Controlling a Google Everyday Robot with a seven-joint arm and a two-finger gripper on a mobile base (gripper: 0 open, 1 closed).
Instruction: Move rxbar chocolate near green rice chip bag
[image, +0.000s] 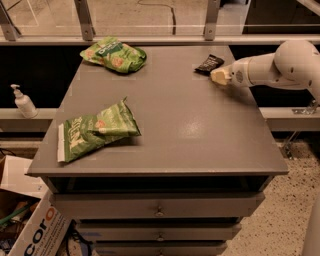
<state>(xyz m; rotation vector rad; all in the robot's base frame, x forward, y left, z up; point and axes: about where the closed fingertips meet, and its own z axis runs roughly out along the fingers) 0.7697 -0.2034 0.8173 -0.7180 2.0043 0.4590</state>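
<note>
The rxbar chocolate (209, 63) is a small dark flat bar lying near the far right corner of the grey table (165, 145). The green rice chip bag (114, 54) is puffy and bright green and lies at the far left of the table. My gripper (217, 76) reaches in from the right on a white arm. It sits just in front and to the right of the bar, close to it.
A longer, flatter green bag (95, 130) with a white end strip lies at the front left of the table. A soap dispenser (23, 102) stands on a ledge to the left. A cardboard box (30, 230) sits on the floor at the lower left.
</note>
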